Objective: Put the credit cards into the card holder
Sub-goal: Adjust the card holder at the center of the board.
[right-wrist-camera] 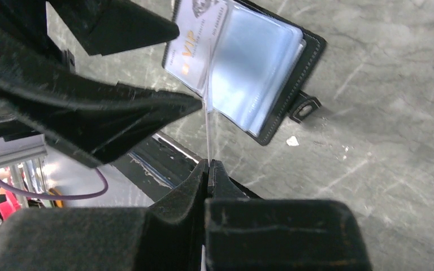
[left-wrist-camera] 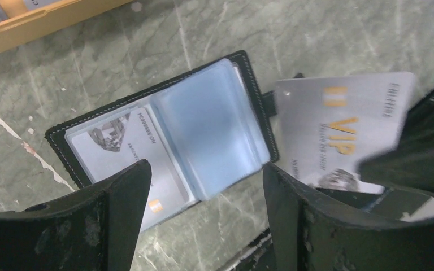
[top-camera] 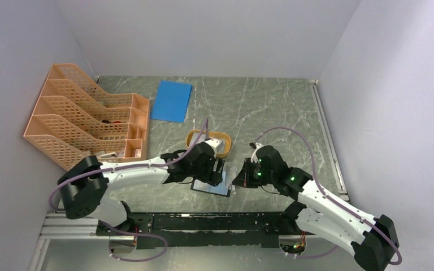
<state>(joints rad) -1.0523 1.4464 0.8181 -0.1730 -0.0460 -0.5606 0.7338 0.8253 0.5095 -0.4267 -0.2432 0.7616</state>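
One credit card [left-wrist-camera: 125,155] already sat inside a clear pocket on the left page of the card holder [top-camera: 211,186]. The holder lay open on the marbled table [top-camera: 271,113], close to the near edge and between the two grippers. A second card [left-wrist-camera: 344,121], silvery with gold VIP lettering, was pinched along one edge by the right gripper [right-wrist-camera: 208,167], whose jaws were pressed tight together on it. From the right wrist view this card showed edge-on, reaching toward the bluish plastic leaves at the middle of the holder. From the left wrist view it hung over the holder's right side, above the closing tab. It had not gone into a pocket as far as could be seen, and whether its leading edge touched a leaf could not be told.

The left gripper [left-wrist-camera: 206,166] hovered over the holder with its fingers spread wide, one over each page, gripping nothing. Whether they touched the cover was unclear.

Just beyond the holder on the far side stood the orange dish [top-camera: 195,135], with pale flat pieces in it that were probably more cards.

By this showing the task was partly done: one card was stowed and one was at the mouth of the holder. The held card's insertion and whatever waited in the dish seemed to remain.
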